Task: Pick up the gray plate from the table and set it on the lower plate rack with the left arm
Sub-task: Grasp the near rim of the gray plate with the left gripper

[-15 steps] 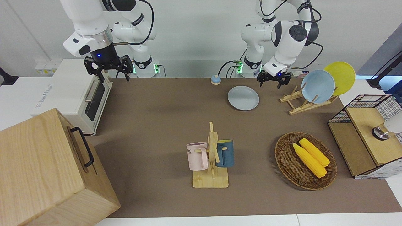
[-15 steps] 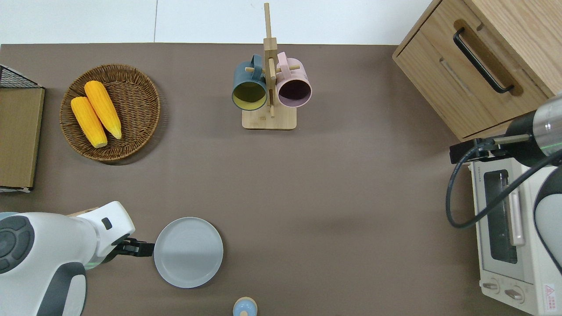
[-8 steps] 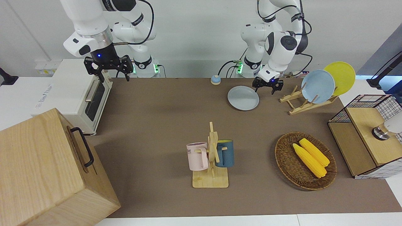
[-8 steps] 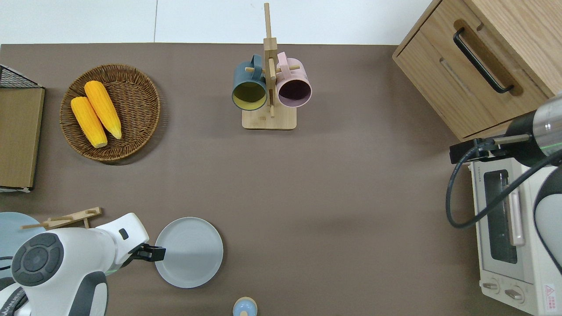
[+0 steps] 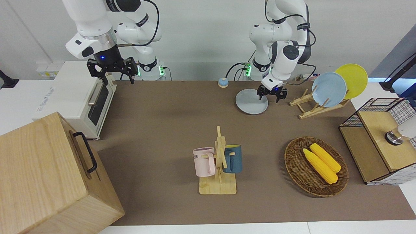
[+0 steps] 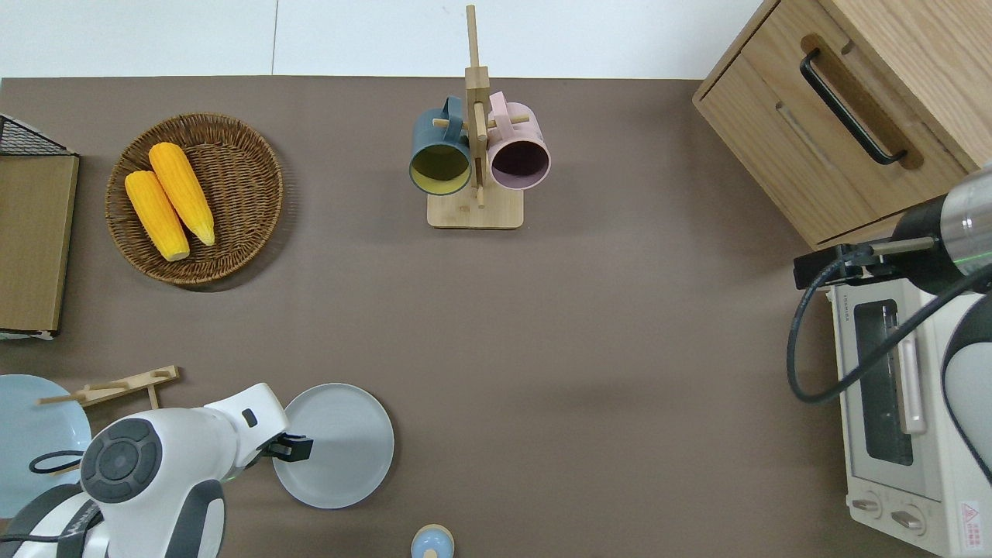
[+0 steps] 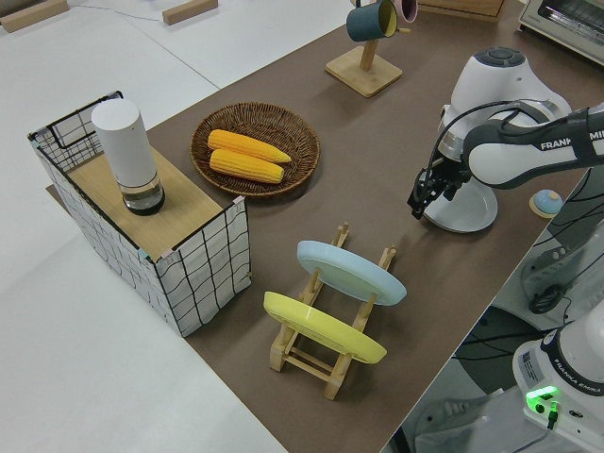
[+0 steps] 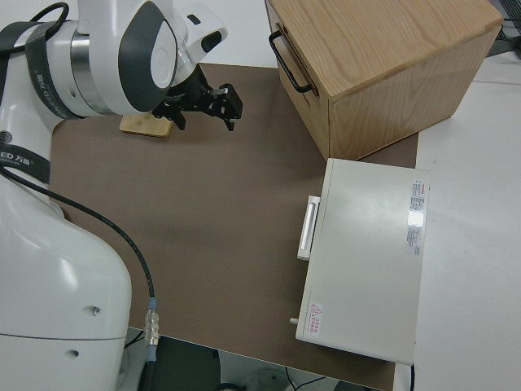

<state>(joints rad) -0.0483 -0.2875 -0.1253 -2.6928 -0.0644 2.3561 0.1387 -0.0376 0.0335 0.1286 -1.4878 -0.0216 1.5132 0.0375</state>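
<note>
The gray plate (image 5: 250, 103) (image 6: 341, 449) lies flat on the brown mat, close to the robots. My left gripper (image 5: 270, 94) (image 6: 298, 448) (image 7: 425, 195) hangs low and open over the plate's rim, on the side toward the left arm's end of the table. I cannot tell whether it touches the rim. The lower plate rack (image 5: 307, 107) (image 6: 116, 385) (image 7: 326, 363) stands beside the plate toward that same end. It holds a light blue plate (image 5: 329, 89) and a yellow plate (image 5: 352, 80). My right arm is parked with its gripper (image 5: 112, 72) (image 8: 203, 110) open.
A mug tree (image 6: 474, 155) with two mugs stands mid-table. A wicker basket (image 6: 240, 194) holds two corn cobs. A wire crate (image 5: 380, 139) sits at the left arm's end. A toaster oven (image 5: 78, 97) and a wooden drawer box (image 5: 48, 175) sit at the right arm's end. A small blue knob (image 5: 222, 82) lies near the plate.
My left gripper has swung from beside the rack toward the gray plate and come down, ending over its rim. The plate and the right arm have not moved.
</note>
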